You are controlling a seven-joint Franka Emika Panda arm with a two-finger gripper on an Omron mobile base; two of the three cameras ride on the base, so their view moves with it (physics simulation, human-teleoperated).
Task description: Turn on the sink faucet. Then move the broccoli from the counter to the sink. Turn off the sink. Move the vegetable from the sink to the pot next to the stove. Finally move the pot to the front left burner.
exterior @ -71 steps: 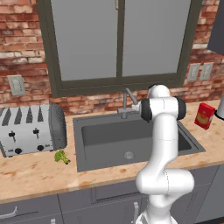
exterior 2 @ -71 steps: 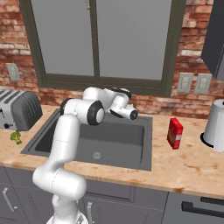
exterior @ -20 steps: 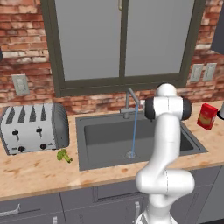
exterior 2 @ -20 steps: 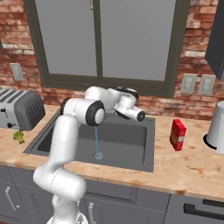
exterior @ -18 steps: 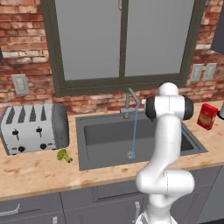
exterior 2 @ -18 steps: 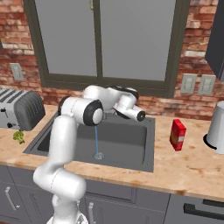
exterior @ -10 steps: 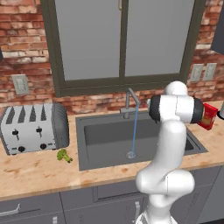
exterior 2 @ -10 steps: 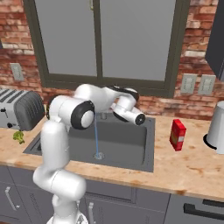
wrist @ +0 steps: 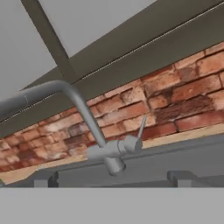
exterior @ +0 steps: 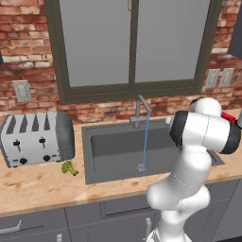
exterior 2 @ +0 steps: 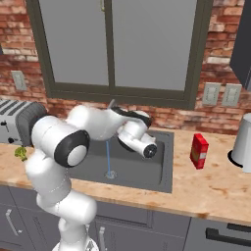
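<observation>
The grey faucet (exterior: pixel 141 109) stands behind the sink (exterior: pixel 99 175), and a thin stream of water (exterior: pixel 144 142) runs from its spout into the basin. In the hand view the faucet (wrist: pixel 109 151) is straight ahead, its lever (wrist: pixel 141 127) tilted up to the right. My gripper (wrist: pixel 113 179) is open with nothing between its tips, a short way back from the faucet. From the right base it hangs over the sink's right half (exterior 2: pixel 148 149). The broccoli (exterior: pixel 69 168) lies on the counter between the toaster and the sink's left rim, also seen as the small green broccoli (exterior 2: pixel 20 153).
A silver toaster (exterior: pixel 35 137) stands left of the sink. A red box (exterior 2: pixel 198 150) and a pale grey vessel (exterior 2: pixel 242 142) are on the counter to the right. Brick wall and a window frame rise right behind the faucet.
Water started running from the faucet after the earliest frames and still flows. My elbow has swung out to the right and nearer the cameras, and the hand has drawn back from the lever.
</observation>
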